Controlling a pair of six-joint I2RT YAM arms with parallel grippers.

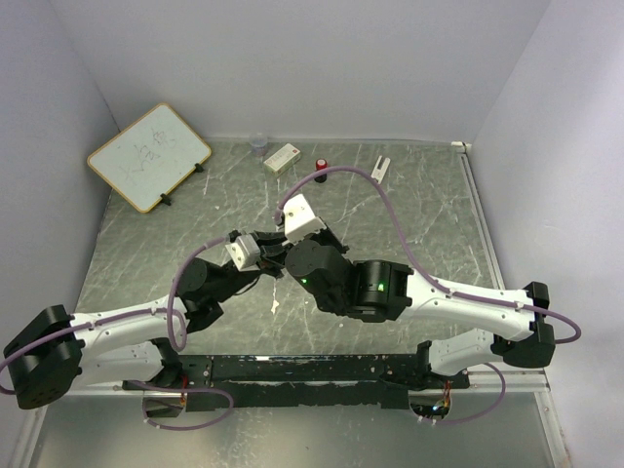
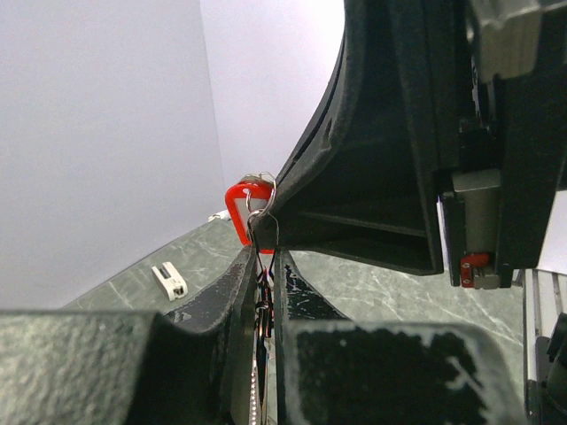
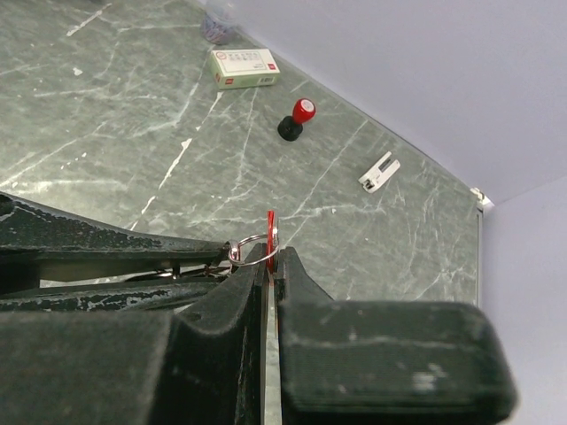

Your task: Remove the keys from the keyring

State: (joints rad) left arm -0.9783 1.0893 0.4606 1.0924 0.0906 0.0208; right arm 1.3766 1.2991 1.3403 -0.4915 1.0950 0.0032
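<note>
Holding, right gripper point(image 3: 270, 258): jaws pressed fully together on the red key point(image 3: 271, 223), whose flat plastic head stands edge-on and pokes up just past the fingertips.
Holding, left gripper point(image 2: 266, 266): jaws narrow, only a slit between them, closed on the thin wire of the keyring point(image 2: 263, 205) where it runs down into the gap.
Keyring position: lifted off the table, caught between the two sets of fingertips, which meet tip to tip above the middle of the table; from the right wrist the left gripper's fingers come in from the left and end at the ring.
Keyring look: thin round loop of bright silver wire, threaded through the red key's head.
Red key look: glossy red plastic with a squared-off, rounded outline seen from the left wrist.
Other keys: something silver glints between the left fingers, too hidden to tell apart.
Fingers: matte black, rough and grainy.
Table point(image 1: 429, 234): grey-green, marbled with pale veins.
Far edge: small white box point(image 3: 244, 67), red-topped black knob point(image 3: 298, 119), white clip point(image 3: 379, 172), whiteboard point(image 1: 148, 156) leaning at the left.
</note>
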